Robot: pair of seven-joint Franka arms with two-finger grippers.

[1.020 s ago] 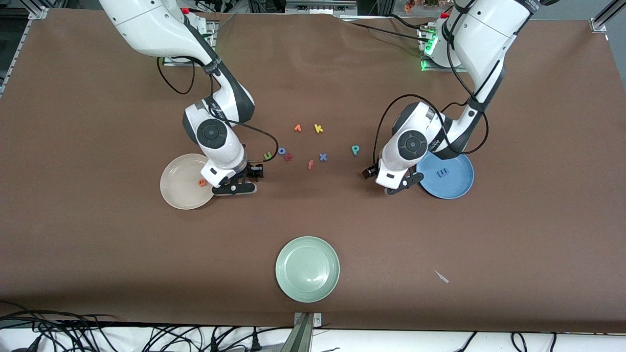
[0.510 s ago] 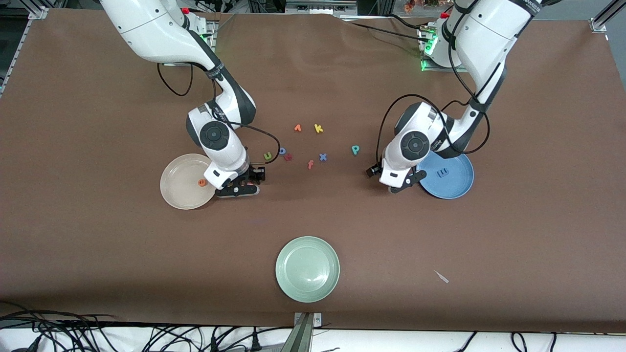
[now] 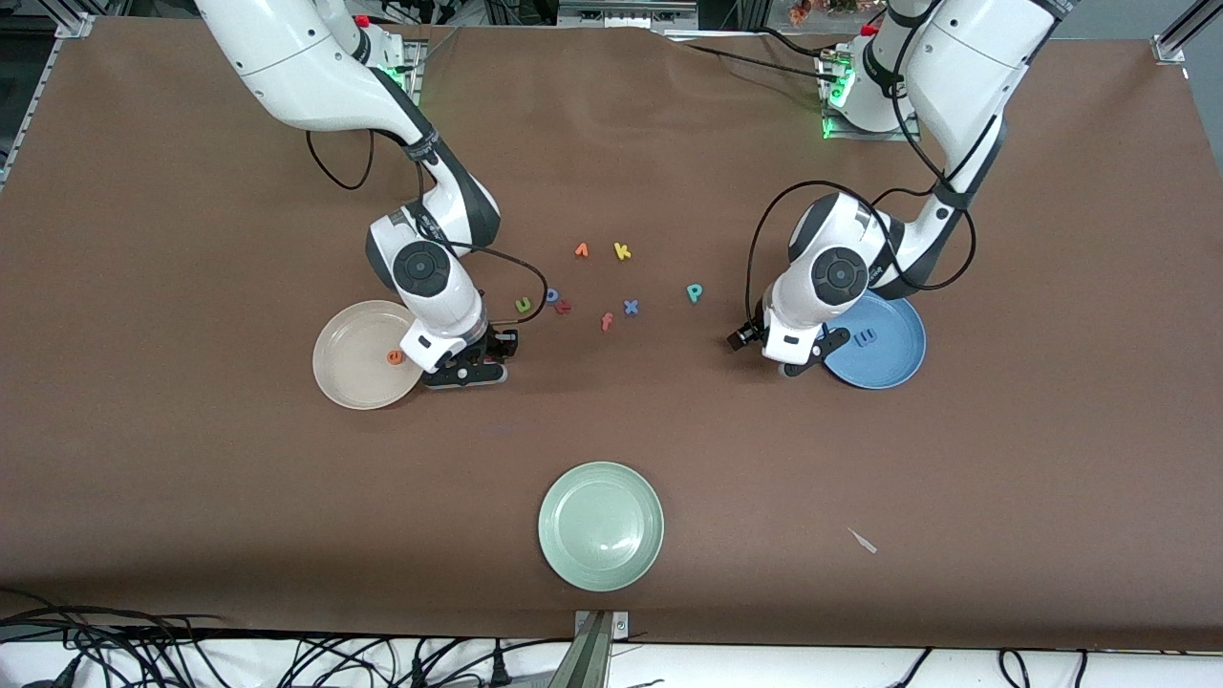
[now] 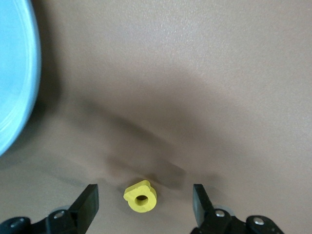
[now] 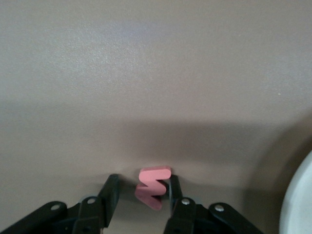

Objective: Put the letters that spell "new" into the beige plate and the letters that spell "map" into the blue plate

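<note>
**A:** What is hidden in the front view?

**B:** Both letters being worked on are hidden, each under its gripper. In the right wrist view, the salmon w point(image 5: 153, 187) lies on the table between the fingers of the right gripper point(image 5: 141, 192). One finger touches it and the other stands slightly off, so it is not clamped.

**A:** And the left gripper point(image 4: 145, 195)?

**B:** Its fingers are wide apart around the yellow a point(image 4: 141, 197), near the blue plate point(image 4: 14, 73).

**A:** What else is around?

**B:** The orange e point(image 3: 393, 356) is in the beige plate point(image 3: 344, 382) and the blue m point(image 3: 865, 336) is in the blue plate. The green n point(image 3: 524, 305) and teal p point(image 3: 695, 292) lie mid-frame. A pale green plate point(image 3: 600, 526) sits at lower centre.
</note>
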